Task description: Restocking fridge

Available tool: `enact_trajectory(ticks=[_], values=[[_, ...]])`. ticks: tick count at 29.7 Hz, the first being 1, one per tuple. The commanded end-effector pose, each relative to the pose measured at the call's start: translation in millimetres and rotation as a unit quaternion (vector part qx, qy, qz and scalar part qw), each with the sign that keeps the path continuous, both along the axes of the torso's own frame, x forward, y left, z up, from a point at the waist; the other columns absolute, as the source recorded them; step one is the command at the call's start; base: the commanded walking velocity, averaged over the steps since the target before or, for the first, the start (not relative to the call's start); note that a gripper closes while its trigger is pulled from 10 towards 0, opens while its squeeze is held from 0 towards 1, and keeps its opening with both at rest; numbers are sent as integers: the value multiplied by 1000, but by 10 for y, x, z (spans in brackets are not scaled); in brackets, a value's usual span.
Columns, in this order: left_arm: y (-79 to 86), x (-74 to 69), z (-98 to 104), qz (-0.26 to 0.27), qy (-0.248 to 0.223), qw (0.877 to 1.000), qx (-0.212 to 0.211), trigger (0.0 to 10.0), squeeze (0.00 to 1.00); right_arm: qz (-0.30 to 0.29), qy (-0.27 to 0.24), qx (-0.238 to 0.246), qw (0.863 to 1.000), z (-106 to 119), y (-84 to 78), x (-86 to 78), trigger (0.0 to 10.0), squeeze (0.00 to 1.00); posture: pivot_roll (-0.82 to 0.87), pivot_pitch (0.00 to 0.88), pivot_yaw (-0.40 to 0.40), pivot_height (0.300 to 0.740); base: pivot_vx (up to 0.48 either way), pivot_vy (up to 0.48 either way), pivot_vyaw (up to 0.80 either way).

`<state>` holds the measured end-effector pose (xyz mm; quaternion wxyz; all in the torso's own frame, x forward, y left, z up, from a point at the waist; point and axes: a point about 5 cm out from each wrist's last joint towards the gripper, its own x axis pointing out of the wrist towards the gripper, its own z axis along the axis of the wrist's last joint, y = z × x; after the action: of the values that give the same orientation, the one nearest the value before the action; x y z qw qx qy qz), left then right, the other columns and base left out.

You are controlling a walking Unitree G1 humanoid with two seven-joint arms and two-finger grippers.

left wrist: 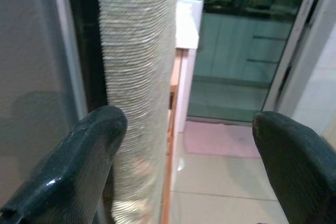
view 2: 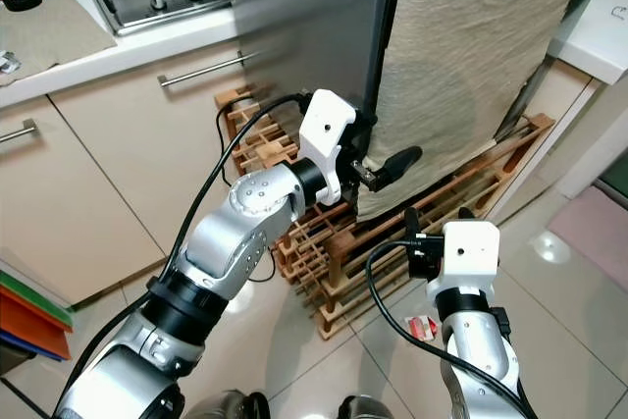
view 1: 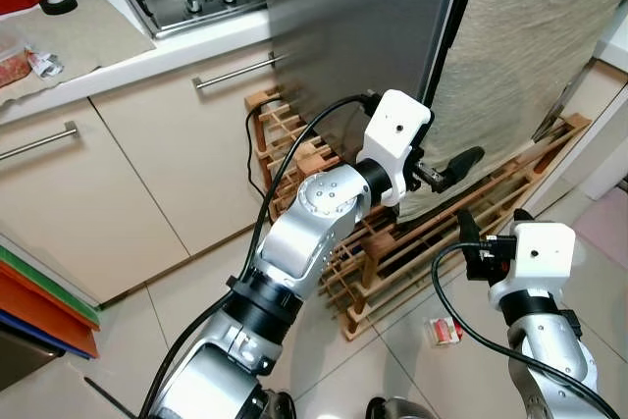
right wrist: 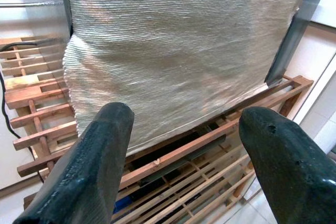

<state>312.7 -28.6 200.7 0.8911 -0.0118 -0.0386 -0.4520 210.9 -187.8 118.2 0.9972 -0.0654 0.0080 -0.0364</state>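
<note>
Fingers spread on my left tool [view 1: 444, 176], straddling the beige woven cloth's [left wrist: 137, 77] edge over the grey fridge door [view 1: 363, 26]; I'd hook behind and pull slowly.

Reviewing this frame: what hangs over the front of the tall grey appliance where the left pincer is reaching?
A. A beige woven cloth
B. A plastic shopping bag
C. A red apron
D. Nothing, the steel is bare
A. A beige woven cloth drapes down the front of the grey fridge, and the left pincer sits open at the cloth's edge beside the door.
</note>
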Motion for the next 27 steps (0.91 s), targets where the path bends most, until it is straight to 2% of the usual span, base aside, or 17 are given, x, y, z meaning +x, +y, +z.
enact_trajectory(ticks=[1,12,15,18,23,27], values=[[-109,-11,108,-1,-13,1000,-15,10000,0,-3,-3,-2,1000,13,-4,-16,10000,8,-61,99,34,740,0,0,0],[-102,69,78,31,-5,999,-17,10000,0,-5,0,-1,1000,6,-1,-34,10000,8,-63,108,37,740,0,0,0],[-134,62,81,25,-4,1000,-18,10000,0,-5,0,-1,1000,7,0,-36,10000,8,-64,110,38,740,0,0,0],[-250,25,130,7,-8,1000,-27,10000,0,-5,0,0,1000,7,3,-39,10000,8,-66,110,41,740,0,0,0],[-348,8,197,-9,-17,999,-31,10000,0,-7,-1,0,1000,7,8,-46,10000,8,-74,110,47,740,0,0,0],[-385,-4,242,-16,-21,999,-36,10000,0,-9,-1,1,1000,4,5,-52,10000,8,-74,110,48,740,0,0,0]])
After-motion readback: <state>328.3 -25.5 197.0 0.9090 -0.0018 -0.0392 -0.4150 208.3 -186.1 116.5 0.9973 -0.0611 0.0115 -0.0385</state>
